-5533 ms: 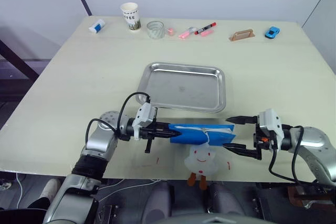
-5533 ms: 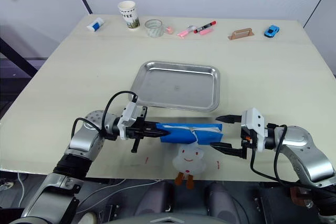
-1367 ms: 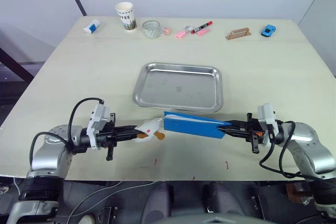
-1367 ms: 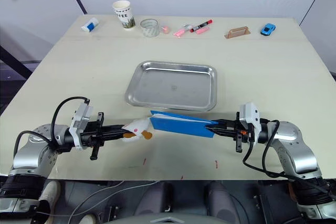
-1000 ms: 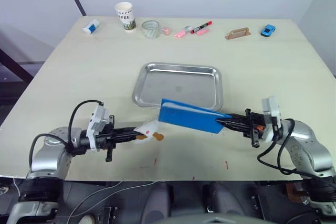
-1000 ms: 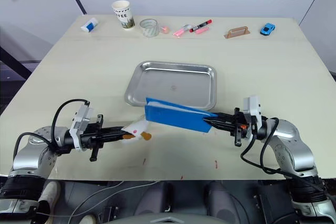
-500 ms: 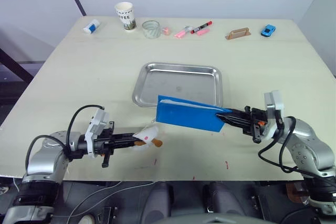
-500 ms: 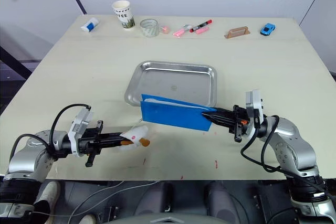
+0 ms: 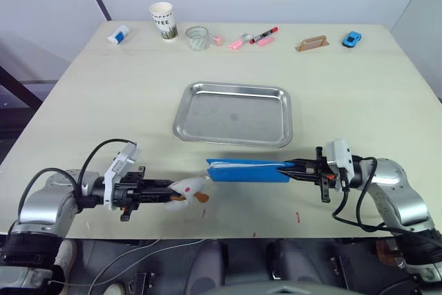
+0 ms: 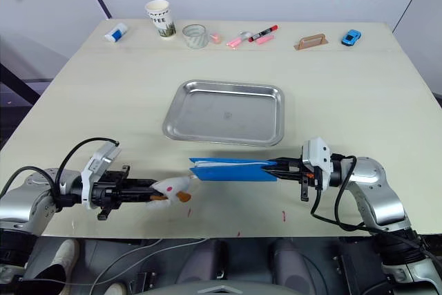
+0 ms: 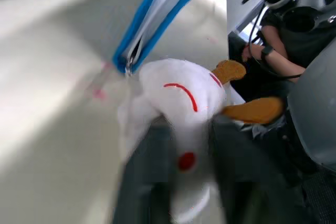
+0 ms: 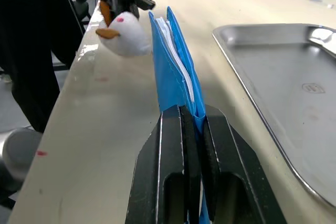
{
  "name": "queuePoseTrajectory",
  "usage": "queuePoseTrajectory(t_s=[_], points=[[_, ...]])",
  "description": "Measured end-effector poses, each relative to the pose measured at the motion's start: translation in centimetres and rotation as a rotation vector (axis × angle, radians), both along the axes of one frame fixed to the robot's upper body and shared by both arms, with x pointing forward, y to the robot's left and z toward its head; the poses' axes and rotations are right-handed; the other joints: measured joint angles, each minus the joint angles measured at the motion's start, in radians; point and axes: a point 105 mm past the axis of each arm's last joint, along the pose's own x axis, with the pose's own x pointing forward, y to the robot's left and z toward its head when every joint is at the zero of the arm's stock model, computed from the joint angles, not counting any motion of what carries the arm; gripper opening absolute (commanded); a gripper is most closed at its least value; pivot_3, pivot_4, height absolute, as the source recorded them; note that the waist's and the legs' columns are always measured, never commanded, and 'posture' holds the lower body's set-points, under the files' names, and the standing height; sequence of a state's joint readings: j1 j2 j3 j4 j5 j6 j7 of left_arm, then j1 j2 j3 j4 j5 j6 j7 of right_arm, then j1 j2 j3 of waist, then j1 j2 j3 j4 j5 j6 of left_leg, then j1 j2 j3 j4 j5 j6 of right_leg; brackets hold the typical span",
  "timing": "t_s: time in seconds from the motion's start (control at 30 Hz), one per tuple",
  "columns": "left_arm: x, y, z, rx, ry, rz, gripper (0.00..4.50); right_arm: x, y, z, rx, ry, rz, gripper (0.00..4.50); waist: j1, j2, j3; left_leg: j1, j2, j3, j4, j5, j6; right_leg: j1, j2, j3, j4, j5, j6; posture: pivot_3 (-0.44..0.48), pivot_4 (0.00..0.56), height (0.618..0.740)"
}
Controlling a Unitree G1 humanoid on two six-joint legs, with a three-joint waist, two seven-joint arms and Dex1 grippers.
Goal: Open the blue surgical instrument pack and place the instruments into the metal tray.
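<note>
The blue surgical instrument pack [image 9: 248, 170] stands on its long edge just in front of the metal tray [image 9: 235, 112], its top gaping a little to show pale lining [image 12: 176, 72]. My right gripper [image 9: 295, 166] is shut on the pack's right end. A white plush toy [image 9: 188, 187] hangs by a short cord from the pack's left corner. It sits between the fingers of my left gripper [image 9: 169, 193], which are nearly shut around it. The instruments are hidden inside the pack. Nothing lies in the tray.
Along the far edge stand a paper cup [image 9: 161, 20], a glass [image 9: 197, 37], pink and red markers [image 9: 252, 38], a wooden block [image 9: 315, 43], a blue toy car [image 9: 352, 38] and a small tube [image 9: 117, 34]. Both grippers work close to the table's near edge.
My right gripper has brought the pack down from a raised tilt to rest low by the tray's front rim. My left gripper's fingers are now nearly shut around the plush toy.
</note>
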State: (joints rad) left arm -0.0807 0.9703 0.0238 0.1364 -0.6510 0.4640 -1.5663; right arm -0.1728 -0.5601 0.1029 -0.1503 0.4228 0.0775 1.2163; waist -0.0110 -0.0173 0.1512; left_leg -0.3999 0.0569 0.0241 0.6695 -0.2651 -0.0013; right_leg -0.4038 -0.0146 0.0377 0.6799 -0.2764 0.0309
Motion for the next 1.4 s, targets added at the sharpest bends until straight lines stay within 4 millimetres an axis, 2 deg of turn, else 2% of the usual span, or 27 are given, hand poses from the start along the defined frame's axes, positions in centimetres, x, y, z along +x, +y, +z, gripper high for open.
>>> queuePoseTrajectory(t_s=[0.07,0.1,0.13,0.17,0.43,0.57,0.77,0.87,0.9,0.97,1.17,1.4], points=[[0.1,0.5,-0.1,0.016,0.006,0.012,2.94,0.0,-0.1,0.0,-0.003,-0.005,0.002,0.0,0.0,0.0,0.0,0.0,0.0,0.0,0.0,0.0,0.0,0.0,0.0,0.0,0.0,0.0,0.0,0.0,0.15,0.728],[0.1,0.8,0.0,0.027,0.006,0.012,3.67,0.0,-0.1,0.0,-0.004,-0.008,0.002,0.0,0.001,0.0,0.0,0.0,0.0,0.0,0.0,0.0,0.0,0.0,0.0,0.0,0.0,0.0,0.0,0.0,0.15,0.728],[0.2,1.1,0.3,0.04,0.009,0.011,3.96,0.0,-0.1,0.0,-0.005,-0.011,0.004,0.0,0.001,0.0,0.0,0.0,0.0,0.0,0.0,0.0,0.0,0.0,0.0,0.0,0.0,0.0,0.0,0.0,0.15,0.728],[0.2,1.3,0.4,0.051,0.006,0.012,4.48,-0.1,-0.1,0.0,-0.006,-0.012,0.006,0.0,0.001,0.0,0.0,0.0,0.0,0.0,0.0,0.0,0.0,0.0,0.0,0.0,0.0,0.0,0.0,0.0,0.15,0.728],[1.6,2.0,3.1,0.038,-0.089,0.022,4.48,-0.1,-0.3,-0.1,-0.01,-0.026,0.012,0.0,0.001,-0.001,0.001,0.0,0.0,0.0,0.0,0.0,0.0,0.0,0.0,0.0,0.0,0.0,0.0,0.0,0.15,0.728],[3.1,0.7,4.8,-0.002,-0.188,-0.006,4.48,0.1,-0.5,-0.4,-0.014,-0.029,0.005,0.0,0.005,0.0,0.001,0.0,0.0,0.001,0.0,0.0,0.0,0.0,0.0,0.0,0.0,0.0,0.0,0.0,0.15,0.728],[4.5,-3.2,5.0,-0.074,-0.3,-0.095,4.48,0.1,-0.6,-0.5,-0.022,-0.038,0.004,0.0,0.005,0.0,0.001,0.0,-0.001,0.0,0.001,0.0,0.0,0.0,0.0,0.0,0.0,0.0,0.0,0.0,0.15,0.728],[5.2,-5.2,4.5,-0.071,-0.374,-0.148,4.48,0.1,-0.5,-0.5,-0.024,-0.038,0.009,0.0,0.004,0.0,0.001,0.0,-0.001,0.0,0.001,0.0,0.0,0.0,0.0,0.0,0.0,0.0,0.0,0.0,0.15,0.728],[5.3,-5.4,4.4,-0.068,-0.379,-0.15,4.48,0.1,-0.5,-0.5,-0.024,-0.037,0.009,0.0,0.002,0.0,0.001,0.0,-0.001,0.0,0.001,0.0,0.0,0.0,0.0,0.001,0.0,0.0,0.0,0.0,0.15,0.728],[5.6,-6.1,4.4,-0.071,-0.411,-0.16,3.99,0.1,-0.5,-0.6,-0.024,-0.036,0.008,0.0,0.0,0.0,0.001,0.0,-0.001,0.0,0.001,0.0,0.0,0.0,0.0,0.0,0.0,0.0,0.0,0.0,0.15,0.728],[6.2,-6.7,4.3,-0.091,-0.441,-0.164,3.99,0.1,-0.5,-0.6,-0.024,-0.037,0.005,0.0,0.0,0.0,0.001,0.0,-0.001,0.0,0.001,0.0,0.0,0.0,0.0,0.0,0.0,0.0,0.0,0.0,0.15,0.728],[6.4,-6.4,4.6,-0.094,-0.454,-0.16,3.99,0.1,-0.5,-0.6,-0.026,-0.037,0.005,0.0,0.0,0.0,0.001,0.0,-0.001,0.0,0.001,0.0,0.0,0.0,0.0,0.0,0.001,0.0,0.0,0.0,0.15,0.728]])
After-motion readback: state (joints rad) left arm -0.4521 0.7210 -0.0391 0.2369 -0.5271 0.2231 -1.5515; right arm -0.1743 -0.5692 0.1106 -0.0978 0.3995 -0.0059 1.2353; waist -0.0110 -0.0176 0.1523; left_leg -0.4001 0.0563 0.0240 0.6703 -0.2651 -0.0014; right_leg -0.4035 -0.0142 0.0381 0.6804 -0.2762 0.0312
